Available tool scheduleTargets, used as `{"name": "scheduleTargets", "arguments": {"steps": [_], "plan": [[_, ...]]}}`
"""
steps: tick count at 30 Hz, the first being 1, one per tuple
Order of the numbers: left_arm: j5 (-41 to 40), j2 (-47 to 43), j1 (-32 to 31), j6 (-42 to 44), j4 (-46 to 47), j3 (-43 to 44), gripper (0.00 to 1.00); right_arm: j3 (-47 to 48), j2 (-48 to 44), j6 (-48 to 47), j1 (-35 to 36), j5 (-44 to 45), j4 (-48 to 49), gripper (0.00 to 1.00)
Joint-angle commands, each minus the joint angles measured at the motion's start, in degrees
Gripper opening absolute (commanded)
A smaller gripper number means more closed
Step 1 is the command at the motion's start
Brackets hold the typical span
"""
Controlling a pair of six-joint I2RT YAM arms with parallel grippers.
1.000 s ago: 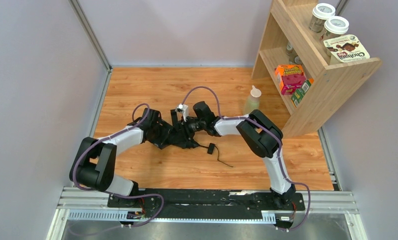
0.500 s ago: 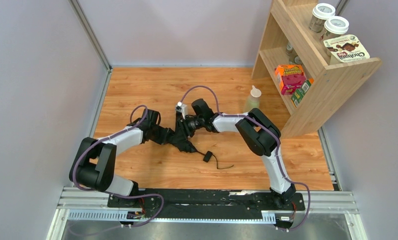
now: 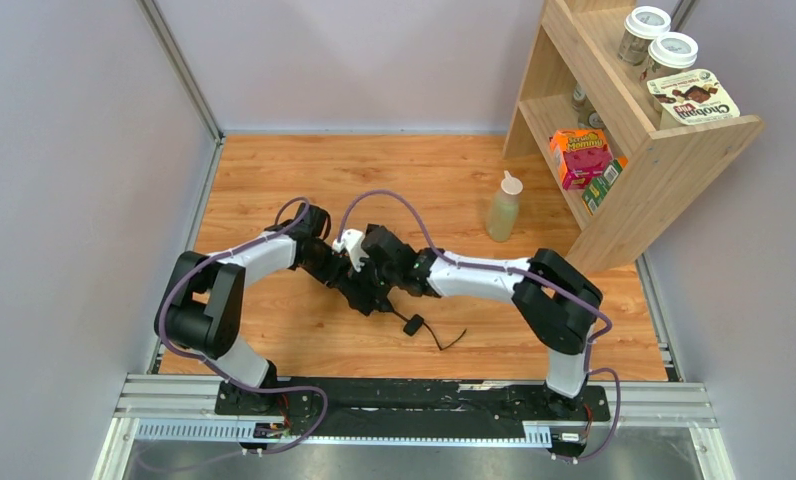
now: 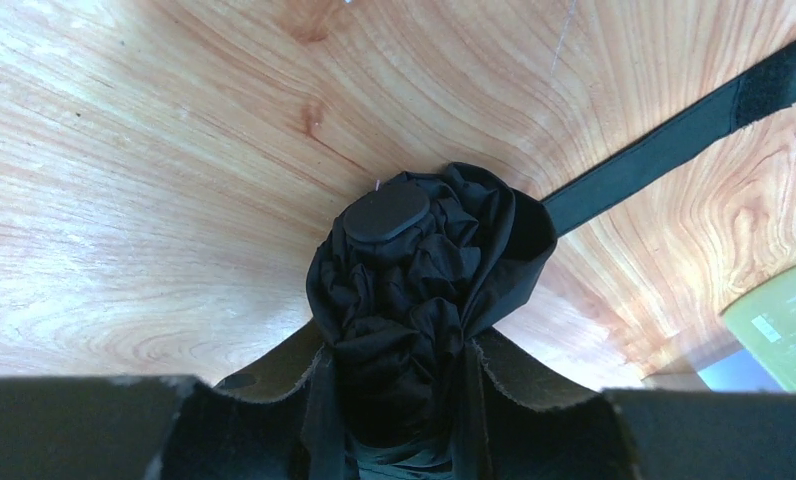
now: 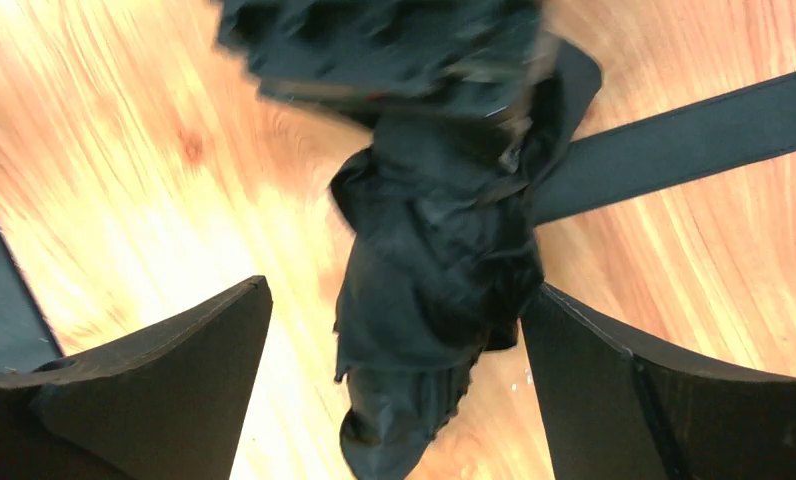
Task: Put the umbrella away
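Two robot arms met over a black umbrella [image 3: 369, 287] near the middle of the wooden table [image 3: 274, 170], seen from above. The left gripper [image 4: 399, 385] was clamped on the bunched black fabric of the folded umbrella, its two fingers [image 4: 274, 375] pressed against either side of the bundle, with the umbrella's round end cap [image 4: 386, 212] pointing away from the wrist camera. The right gripper [image 5: 394, 330] stood wide open around the same crumpled fabric; its right finger [image 5: 584, 350] touched the cloth, while the left one was apart from it, and it gripped nothing. The umbrella's flat closing strap [image 4: 674, 130] trailed loose across the tabletop. From above, the strap with its dark patch lay on the table just nearer the arm bases. A pale green squeeze bottle [image 3: 503, 208] stood upright well apart, near a wooden shelf [image 3: 624, 190] holding boxes and jars.
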Motion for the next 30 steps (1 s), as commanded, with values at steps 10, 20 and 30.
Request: {"name": "scheduleTargets", "arguments": {"steps": [10,20,30], "plan": [[-8.3,6.4,0.2,5.5,-19.0,-3.0,0.0,0.1,7.2,-11.8,12.7,42.8,10.1,0.85],[-9.3,1.7,0.2,7.6,-17.9,-3.3,0.0,0.1,11.3,-3.5,8.5,31.7,-0.5,0.02],[-9.7,-10.0,0.2,13.3,-6.6,-5.6,0.64,-9.5,13.0,11.0,-1.3,-7.1,7.7,0.0]]}}
